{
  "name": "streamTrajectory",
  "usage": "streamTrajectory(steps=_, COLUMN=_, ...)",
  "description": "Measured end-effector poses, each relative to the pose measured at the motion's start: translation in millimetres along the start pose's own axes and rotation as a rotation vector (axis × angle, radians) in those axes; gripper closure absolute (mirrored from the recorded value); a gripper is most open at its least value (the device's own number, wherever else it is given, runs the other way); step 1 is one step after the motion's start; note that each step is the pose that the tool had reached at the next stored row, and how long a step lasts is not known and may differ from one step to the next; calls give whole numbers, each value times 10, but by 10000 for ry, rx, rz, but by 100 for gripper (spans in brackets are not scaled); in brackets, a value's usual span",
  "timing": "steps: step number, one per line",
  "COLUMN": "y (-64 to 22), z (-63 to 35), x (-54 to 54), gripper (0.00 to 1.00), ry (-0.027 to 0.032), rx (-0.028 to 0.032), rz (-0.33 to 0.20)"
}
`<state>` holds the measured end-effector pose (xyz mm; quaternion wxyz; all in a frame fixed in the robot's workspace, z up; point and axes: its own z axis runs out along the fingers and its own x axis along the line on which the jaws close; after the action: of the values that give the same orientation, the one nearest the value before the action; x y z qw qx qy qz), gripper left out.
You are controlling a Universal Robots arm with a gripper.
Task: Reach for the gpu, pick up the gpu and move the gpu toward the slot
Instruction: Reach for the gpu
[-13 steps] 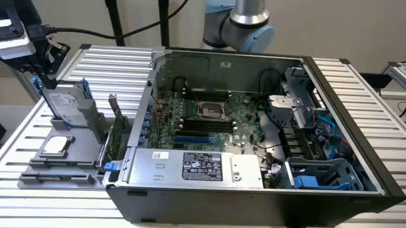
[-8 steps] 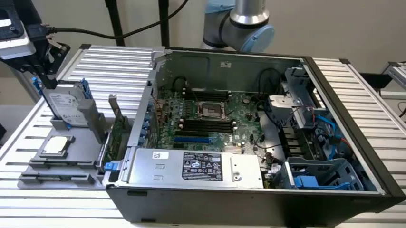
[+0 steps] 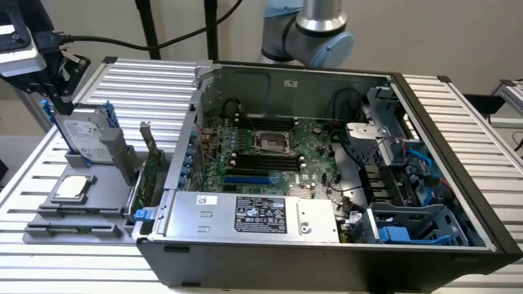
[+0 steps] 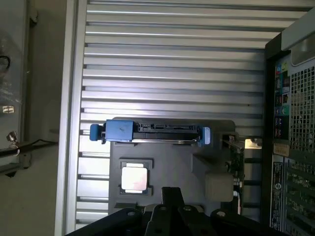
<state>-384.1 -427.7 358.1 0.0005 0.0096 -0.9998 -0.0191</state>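
Gripper (image 3: 61, 103) up over the grey parts tray (image 3: 73, 231) — the gpu (image 3: 152, 162) is not picked up yet.
The gripper hangs just above the silver hard drive (image 3: 88, 131) and holds nothing I can see; I cannot tell how wide it is open. The gpu stands on its edge in the tray, between the hard drive and the open computer case (image 3: 327, 263) — nothing touches it. The reach is only begun.
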Motion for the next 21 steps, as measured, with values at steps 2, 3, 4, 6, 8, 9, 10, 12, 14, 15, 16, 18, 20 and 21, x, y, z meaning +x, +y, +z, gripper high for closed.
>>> streamTrajectory(steps=2, y=-14, z=-1, x=-51, gripper=89, ry=3, rx=1, rz=0)
streamTrajectory(steps=3, y=-28, z=-1, x=-96, gripper=89, ry=3, rx=0, rz=1)
streamTrajectory(steps=4, y=-44, z=-1, x=-140, gripper=89, ry=3, rx=-1, rz=1)
streamTrajectory(steps=6, y=-77, z=-2, x=-232, gripper=89, ry=4, rx=0, rz=-1)
streamTrajectory(steps=8, y=-110, z=-2, x=-320, gripper=89, ry=4, rx=-1, rz=1)
streamTrajectory(steps=9, y=-129, z=-1, x=-368, gripper=89, ry=4, rx=0, rz=0)
streamTrajectory(steps=10, y=-148, z=1, x=-410, gripper=89, ry=4, rx=0, rz=0)
streamTrajectory(steps=12, y=-188, z=9, x=-491, gripper=89, ry=4, rx=-1, rz=1)
streamTrajectory(steps=14, y=-237, z=28, x=-556, gripper=89, ry=2, rx=-2, rz=0)
streamTrajectory(steps=15, y=-262, z=39, x=-577, gripper=89, ry=3, rx=1, rz=0)
streamTrajectory(steps=16, y=-289, z=54, x=-595, gripper=89, ry=-4, rx=1, rz=1)
streamTrajectory(steps=18, y=-339, z=83, x=-632, gripper=89, ry=-18, rx=1, rz=0)
streamTrajectory(steps=20, y=-389, z=116, x=-676, gripper=89, ry=-33, rx=0, rz=-2)
streamTrajectory(steps=21, y=-408, z=133, x=-701, gripper=89, ry=-40, rx=1, rz=-1)
